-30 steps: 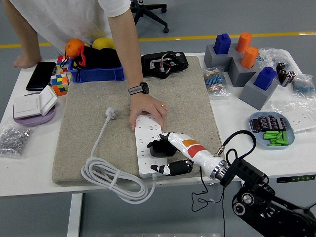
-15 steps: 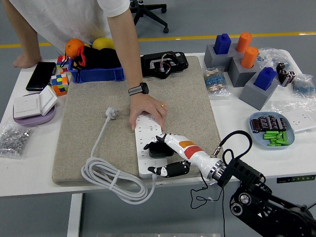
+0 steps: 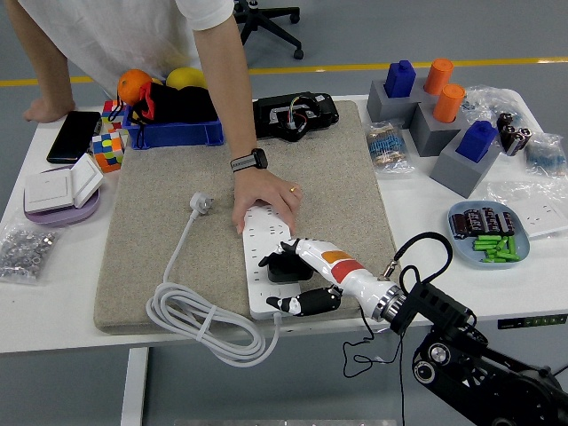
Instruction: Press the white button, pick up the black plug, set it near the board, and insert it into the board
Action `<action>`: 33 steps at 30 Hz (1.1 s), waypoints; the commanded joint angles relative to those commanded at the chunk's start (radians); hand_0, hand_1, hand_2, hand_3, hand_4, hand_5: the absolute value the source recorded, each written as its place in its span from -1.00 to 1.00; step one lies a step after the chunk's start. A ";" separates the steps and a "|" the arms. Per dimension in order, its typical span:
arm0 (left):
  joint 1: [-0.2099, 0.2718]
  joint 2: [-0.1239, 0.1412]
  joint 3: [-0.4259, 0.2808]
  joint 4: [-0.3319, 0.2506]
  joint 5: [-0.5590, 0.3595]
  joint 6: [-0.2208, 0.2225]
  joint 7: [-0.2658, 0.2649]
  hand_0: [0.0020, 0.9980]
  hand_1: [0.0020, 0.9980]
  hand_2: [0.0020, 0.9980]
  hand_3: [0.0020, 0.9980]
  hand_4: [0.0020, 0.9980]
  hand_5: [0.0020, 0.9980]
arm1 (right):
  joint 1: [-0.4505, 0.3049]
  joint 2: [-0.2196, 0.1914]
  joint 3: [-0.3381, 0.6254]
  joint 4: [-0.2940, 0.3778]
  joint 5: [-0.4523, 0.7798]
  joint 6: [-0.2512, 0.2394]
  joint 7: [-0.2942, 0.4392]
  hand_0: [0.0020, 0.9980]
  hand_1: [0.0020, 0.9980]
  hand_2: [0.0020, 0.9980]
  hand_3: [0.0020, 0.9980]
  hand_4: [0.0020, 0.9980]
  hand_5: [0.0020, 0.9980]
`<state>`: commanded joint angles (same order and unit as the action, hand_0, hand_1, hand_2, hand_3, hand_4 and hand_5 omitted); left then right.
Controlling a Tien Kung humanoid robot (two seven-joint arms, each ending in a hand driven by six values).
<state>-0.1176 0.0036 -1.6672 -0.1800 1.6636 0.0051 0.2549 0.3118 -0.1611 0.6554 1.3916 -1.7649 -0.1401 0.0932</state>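
White table (image 3: 53, 302) holds a blue tray (image 3: 524, 244) of batteries; right hand (image 3: 306, 271) fingers are open around the black plug (image 3: 286, 266).

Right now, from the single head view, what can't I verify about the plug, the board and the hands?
- Black plug: the right hand covers it, so whether its pins are fully seated cannot be told.
- Power strip: its far end lies under the person's hand, and any white button is not made out.
- Left hand: outside the frame.
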 joint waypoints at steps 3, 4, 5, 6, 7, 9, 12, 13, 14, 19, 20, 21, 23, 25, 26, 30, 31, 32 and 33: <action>0.001 0.000 -0.001 0.000 -0.001 0.000 0.001 -0.07 -0.01 0.02 0.15 0.17 -0.47 | -0.002 -0.002 0.005 0.018 0.001 -0.002 0.006 0.58 0.46 0.39 0.28 0.68 -0.63; 0.001 0.000 -0.001 0.000 -0.001 0.000 0.001 -0.07 -0.01 0.02 0.15 0.17 -0.47 | -0.002 -0.001 0.008 0.023 0.001 -0.002 0.006 0.58 0.46 0.39 0.28 0.68 -0.63; 0.001 0.000 -0.002 0.000 0.000 0.000 0.001 -0.07 -0.01 0.02 0.15 0.17 -0.47 | -0.002 -0.001 0.014 0.031 0.002 -0.002 0.007 0.58 0.46 0.39 0.28 0.68 -0.63; 0.001 0.000 -0.002 0.000 0.001 0.000 0.001 -0.07 -0.01 0.02 0.15 0.17 -0.47 | -0.001 0.000 0.018 0.038 0.002 -0.002 0.007 0.58 0.46 0.39 0.28 0.68 -0.63; 0.001 -0.001 -0.003 0.000 0.002 0.000 0.001 -0.07 -0.01 0.02 0.15 0.17 -0.47 | 0.000 0.000 0.022 0.045 0.003 -0.002 0.007 0.58 0.46 0.39 0.29 0.68 -0.63; 0.000 -0.001 -0.002 0.000 0.003 0.000 0.001 -0.07 -0.01 0.02 0.15 0.17 -0.47 | 0.002 -0.001 0.029 0.060 0.005 -0.002 0.008 0.58 0.46 0.39 0.29 0.68 -0.63; 0.000 0.000 -0.001 0.000 0.000 0.000 0.001 -0.07 -0.01 0.02 0.15 0.17 -0.47 | 0.003 -0.004 0.045 0.089 0.005 -0.002 0.009 0.58 0.46 0.39 0.29 0.68 -0.63; 0.000 0.000 -0.001 0.000 0.000 0.000 0.001 -0.07 -0.01 0.02 0.15 0.16 -0.47 | 0.003 -0.004 0.045 0.090 0.005 -0.002 0.009 0.57 0.46 0.39 0.29 0.68 -0.64; 0.000 0.000 -0.002 0.000 0.000 0.000 0.001 -0.07 -0.01 0.02 0.15 0.16 -0.47 | 0.005 -0.006 0.054 0.108 0.006 -0.001 0.010 0.57 0.46 0.39 0.29 0.68 -0.64; -0.001 0.000 -0.001 0.000 0.003 0.000 0.001 -0.07 -0.01 0.02 0.15 0.16 -0.47 | 0.000 -0.005 0.096 0.149 0.002 -0.002 0.015 0.57 0.45 0.38 0.29 0.68 -0.64; 0.000 0.000 -0.001 0.000 0.002 0.000 0.001 -0.07 -0.01 0.02 0.15 0.16 -0.47 | -0.005 -0.005 0.111 0.150 0.001 -0.002 0.017 0.57 0.45 0.38 0.29 0.68 -0.64; 0.000 0.000 -0.001 0.000 0.001 0.000 0.001 -0.07 -0.01 0.02 0.15 0.16 -0.47 | -0.008 -0.004 0.123 0.149 0.001 -0.003 0.017 0.57 0.45 0.38 0.29 0.68 -0.64; 0.000 -0.001 0.000 0.000 -0.001 0.001 0.000 -0.07 -0.01 0.02 0.15 0.16 -0.47 | -0.018 -0.005 0.153 0.142 -0.002 -0.004 0.015 0.57 0.45 0.38 0.29 0.68 -0.64; -0.001 -0.001 0.003 0.000 -0.005 0.001 0.000 -0.07 -0.01 0.02 0.15 0.16 -0.47 | -0.039 -0.010 0.206 0.127 -0.006 -0.007 0.014 0.58 0.46 0.38 0.29 0.69 -0.65; -0.001 -0.001 0.004 0.000 -0.006 0.001 0.000 -0.07 -0.01 0.02 0.15 0.16 -0.47 | -0.046 -0.013 0.228 0.123 -0.006 -0.007 0.013 0.58 0.46 0.38 0.29 0.69 -0.65; -0.002 -0.001 0.007 0.000 -0.011 0.000 -0.001 -0.07 -0.01 0.02 0.15 0.16 -0.47 | -0.091 -0.026 0.334 0.105 -0.014 0.000 -0.011 0.58 0.46 0.38 0.29 0.69 -0.65; -0.002 0.000 0.007 0.000 -0.012 0.000 -0.001 -0.07 -0.01 0.02 0.15 0.16 -0.47 | -0.104 -0.030 0.360 0.101 -0.014 0.003 -0.018 0.59 0.47 0.39 0.31 0.71 -0.64; -0.002 0.000 0.007 0.000 -0.012 0.000 -0.001 -0.07 -0.01 0.02 0.15 0.16 -0.47 | -0.116 -0.032 0.388 0.098 -0.014 0.005 -0.022 0.59 0.47 0.39 0.31 0.71 -0.64; -0.002 0.000 0.007 0.000 -0.011 -0.001 0.000 -0.07 -0.01 0.02 0.15 0.16 -0.47 | -0.128 -0.035 0.414 0.095 -0.014 0.007 -0.028 0.59 0.47 0.39 0.31 0.71 -0.64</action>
<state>-0.1196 0.0032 -1.6600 -0.1800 1.6528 0.0044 0.2545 0.1834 -0.1960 1.0696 1.4868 -1.7787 -0.1336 0.0656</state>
